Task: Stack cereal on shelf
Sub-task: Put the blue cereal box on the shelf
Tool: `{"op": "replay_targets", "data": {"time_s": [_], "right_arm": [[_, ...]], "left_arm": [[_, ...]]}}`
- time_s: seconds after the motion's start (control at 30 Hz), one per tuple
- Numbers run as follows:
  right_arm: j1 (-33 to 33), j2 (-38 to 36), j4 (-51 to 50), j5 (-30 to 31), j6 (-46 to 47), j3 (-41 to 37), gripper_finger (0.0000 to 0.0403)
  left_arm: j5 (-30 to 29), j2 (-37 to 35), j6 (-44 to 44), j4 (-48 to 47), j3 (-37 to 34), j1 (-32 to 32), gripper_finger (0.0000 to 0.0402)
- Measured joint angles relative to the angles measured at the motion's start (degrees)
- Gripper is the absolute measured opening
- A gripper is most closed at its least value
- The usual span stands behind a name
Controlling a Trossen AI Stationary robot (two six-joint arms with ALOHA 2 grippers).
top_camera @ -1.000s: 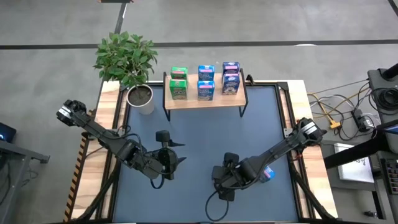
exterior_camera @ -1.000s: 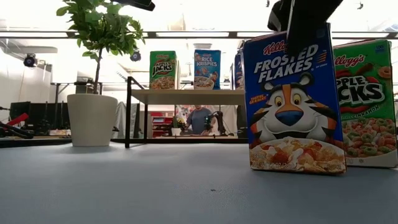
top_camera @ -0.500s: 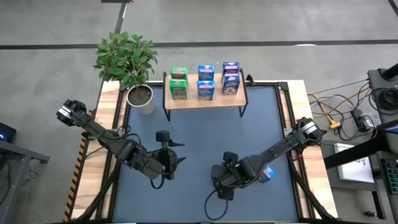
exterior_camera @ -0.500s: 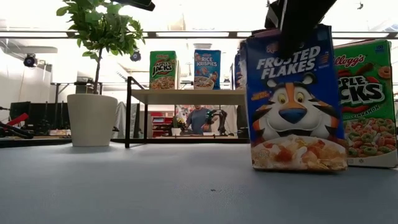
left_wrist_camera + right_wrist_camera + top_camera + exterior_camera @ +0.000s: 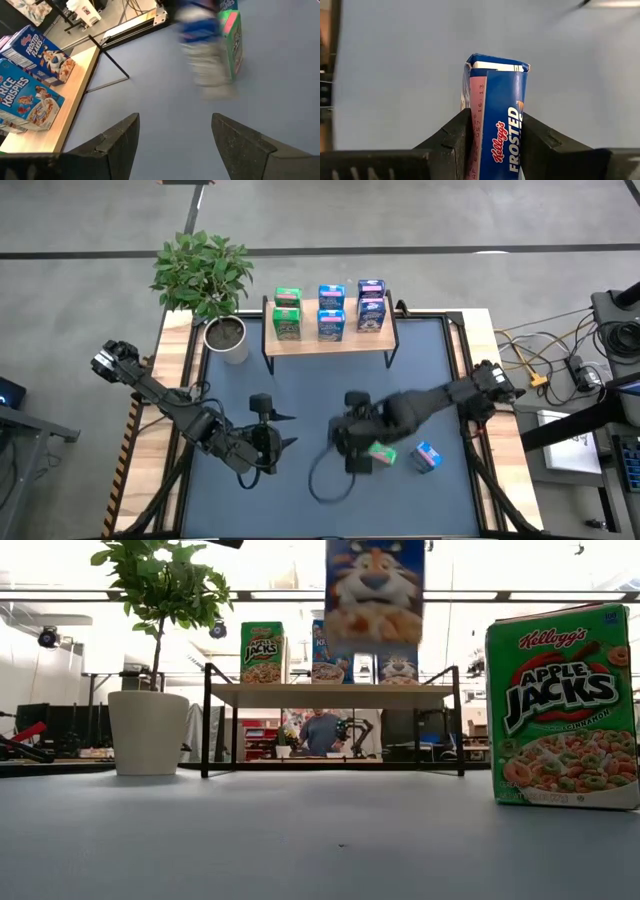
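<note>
My right gripper (image 5: 352,448) is shut on a blue Frosted Flakes cereal box (image 5: 497,125), which is high above the table in the low view (image 5: 375,590). A green Apple Jacks box (image 5: 560,705) stands upright on its bottom end on the table, also seen from above (image 5: 382,452). Another blue box (image 5: 428,456) lies on the table to its right. The light-wood shelf (image 5: 330,342) at the far edge carries green (image 5: 287,313), blue (image 5: 331,311) and blue-purple (image 5: 371,305) boxes. My left gripper (image 5: 172,135) is open and empty over the table's near left (image 5: 275,435). My right gripper pinches the Frosted Flakes box between its two fingers (image 5: 455,135), one on each broad face, with a narrow side (image 5: 507,142) facing the wrist camera. The fingers come from above, pointing down. The box hangs upright below them, lifted clear of the table.
A potted plant (image 5: 205,275) in a white pot (image 5: 148,730) stands at the far left beside the shelf. Wooden strips (image 5: 480,360) edge the blue tabletop. A person (image 5: 320,730) shows in the room beyond the shelf.
My right gripper has lifted the Frosted Flakes box off the table and carried it up and toward the left and far edge. The Apple Jacks box that stood beside it has stayed in place and now shows in full.
</note>
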Motion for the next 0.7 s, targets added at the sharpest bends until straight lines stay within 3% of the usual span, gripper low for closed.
{"op": "replay_targets", "data": {"time_s": [0.17, 0.3, 0.5, 0.7], "right_arm": [[-7.01, -0.35, -10.41, 0.00, -12.56, 9.45, 0.0123], [-14.78, -1.60, -17.48, 0.02, -23.33, 12.75, 0.0123], [-28.47, -5.68, -18.66, -2.92, -35.50, 10.44, 0.0122], [-39.81, -8.20, -16.92, -10.99, -40.53, 6.14, 0.0110]], "left_arm": [[-0.02, 0.00, -0.64, -0.03, 0.00, -0.41, 0.0231], [-0.02, 0.00, -1.42, -0.06, 0.00, -0.52, 0.0231], [-0.01, 0.00, -2.13, -0.43, 0.00, -0.52, 0.0231], [-0.01, 0.00, -2.80, -0.39, 0.00, -0.52, 0.0231]]}}
